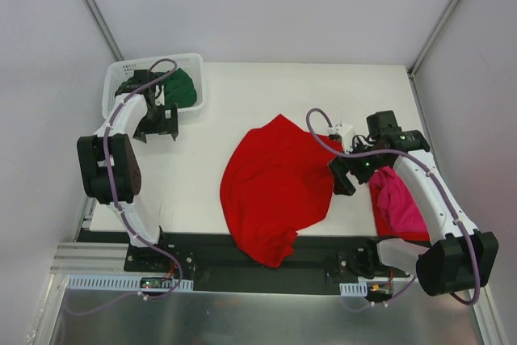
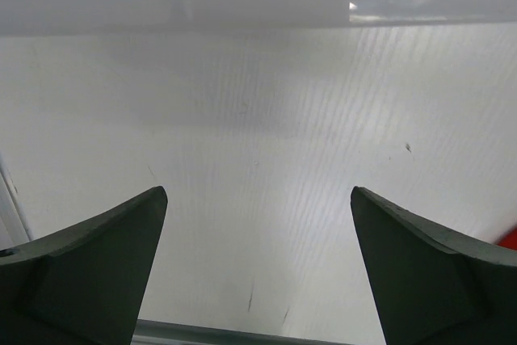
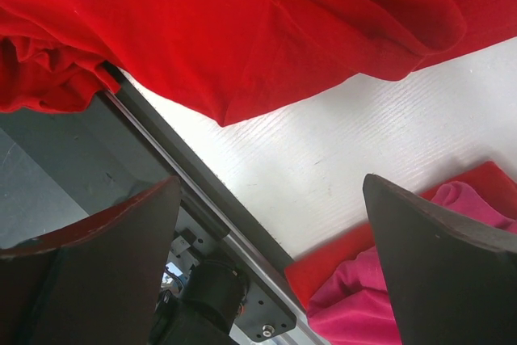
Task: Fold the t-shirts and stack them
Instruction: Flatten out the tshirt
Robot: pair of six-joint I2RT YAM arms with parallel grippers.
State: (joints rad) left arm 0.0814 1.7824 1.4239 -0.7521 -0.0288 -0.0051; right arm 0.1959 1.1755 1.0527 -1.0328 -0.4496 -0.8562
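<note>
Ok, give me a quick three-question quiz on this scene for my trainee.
1. True or false: the red t-shirt lies wholly on the table.
2. Where is the dark green t-shirt? A in the white basket; B on the floor; C draped over an arm.
3. Fill in: the left gripper and right gripper are both ___.
Key: 1 false, it hangs over the near edge; 2 A; 3 open.
</note>
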